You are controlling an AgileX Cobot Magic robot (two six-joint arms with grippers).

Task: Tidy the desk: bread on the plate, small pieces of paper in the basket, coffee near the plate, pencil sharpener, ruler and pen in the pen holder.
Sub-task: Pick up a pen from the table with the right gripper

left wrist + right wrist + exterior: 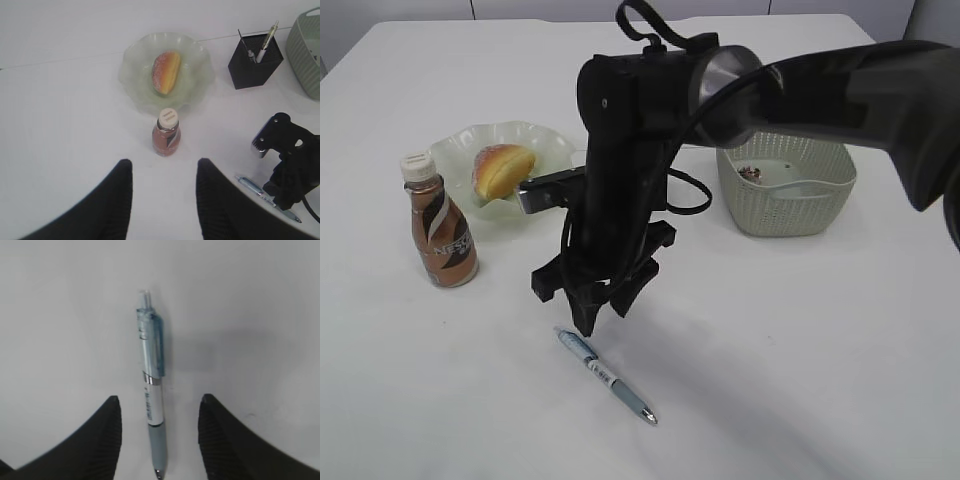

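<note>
Pen (605, 376) lies flat on the white table (800, 380), in front of the bottle and plate. It has a clear blue top half, a white middle with small print and a grey grip near the tip. Nothing touches it.

Right gripper (603, 305) hangs just above the pen's blue end, with its two black fingers spread apart and nothing between them but air. In the right wrist view, the pen (151, 390) lies in the gap between the right gripper's fingers (102, 437).

Behind the pen stands a brown coffee bottle (441, 230) with a white cap. Just beside it sits a pale green plate (535, 145) with wavy edges, and the bread (501, 170) is on it. A light green basket (785, 185) sits off to the right with small bits in it.

Big black arm (800, 95) blocks the middle of the exterior view. Only the left wrist view shows the black pen holder (254, 62) behind it, with a pen standing inside. Left gripper (164, 192) shows there too, open and holding nothing, well back from the bottle.
</note>
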